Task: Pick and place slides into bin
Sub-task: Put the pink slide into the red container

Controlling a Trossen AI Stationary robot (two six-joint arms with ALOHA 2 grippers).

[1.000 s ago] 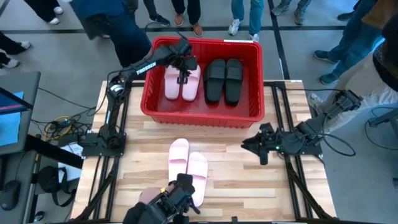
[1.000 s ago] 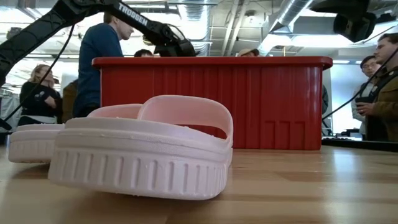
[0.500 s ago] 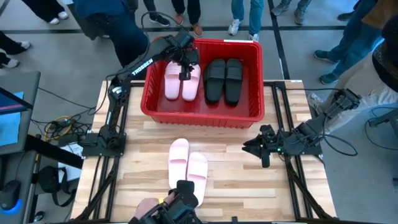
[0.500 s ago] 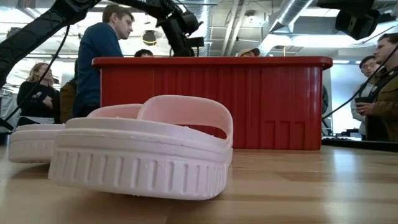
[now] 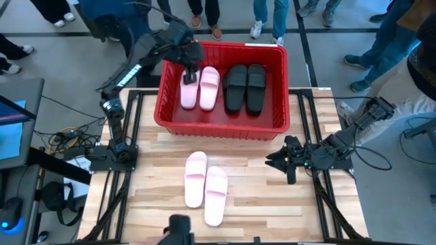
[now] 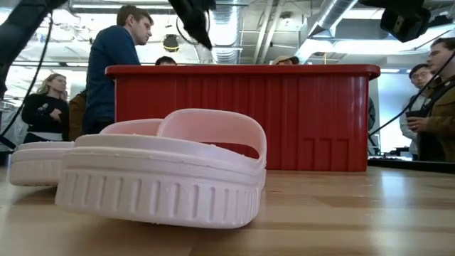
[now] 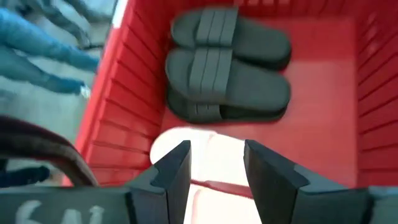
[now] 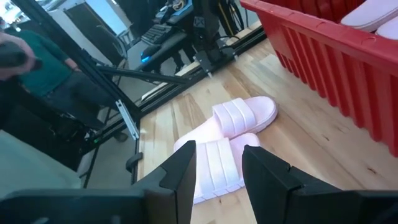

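Observation:
The red bin [image 5: 219, 128] stands at the table's far middle. A pair of pale pink slides [image 5: 199, 88] lies soles down in its left half and a stack of black slides [image 5: 245, 87] in its right half. Another pink pair [image 5: 205, 186] lies soles down on the table near the front edge, and it is large in the low view [image 6: 160, 167]. My left gripper [image 5: 189, 71] hangs open and empty above the bin's pink pair [image 7: 214, 163]. My right gripper [image 5: 271, 159] is open and empty over the table's right side, facing the front pink pair [image 8: 227, 140].
Several people stand beyond the far edge and at the right. A dark object [image 5: 178, 227] shows at the near edge in front of the pink pair. Dark arm frames run along the table's left and right sides [image 5: 122, 153]. Bare wood lies between the bin and the front pair.
My left gripper has risen above the bin and swung toward the table's left, staying open and empty. The dark thing at the near edge beside the front pink pair has drawn back off the table. The slides have stayed where they were.

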